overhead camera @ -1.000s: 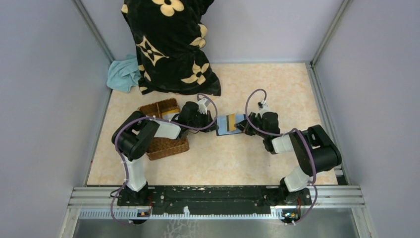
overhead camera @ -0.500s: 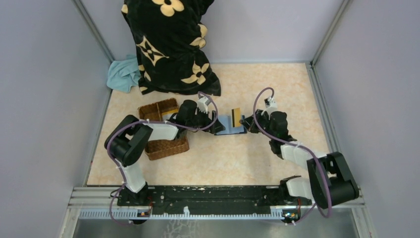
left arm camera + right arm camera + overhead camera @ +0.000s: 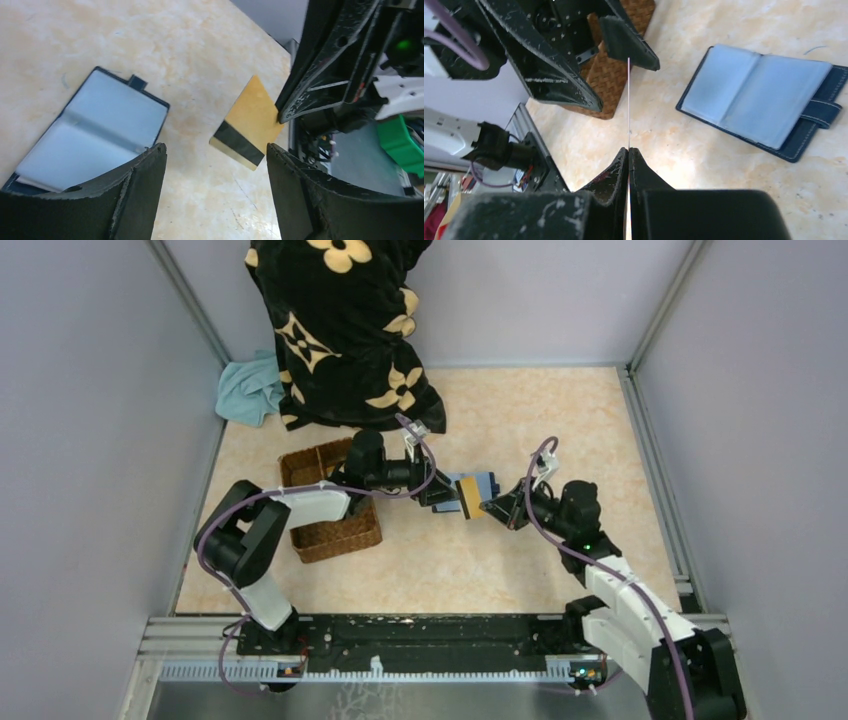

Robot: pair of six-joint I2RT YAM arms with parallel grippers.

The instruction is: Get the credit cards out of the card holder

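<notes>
Top cam: the left jaws were clamped on the card holder [image 3: 487,483] a sec ago. They've now let go and stand wide & empty just left of it. The holder lies open on the surface [image 3: 560,420] btwn the arms. The right jaws are pinched tight on one gold credit card [image 3: 468,498].

Left wrist cam: the holder is flat, pale-blue pockets up, clasp tab on the far edge. The card, w/ black stripe, hangs in the air apart from the holder, gripped at one corner.

Right wrist cam: the card is edge-on, a thin line rising from my closed jaws. The holder is off to the right, w/ a wicker basket [image 3: 616,80] behind.

So I reckon one card is out. Can't tell if the pockets hold more. Prob next: pass this one to the left jaws.
</notes>
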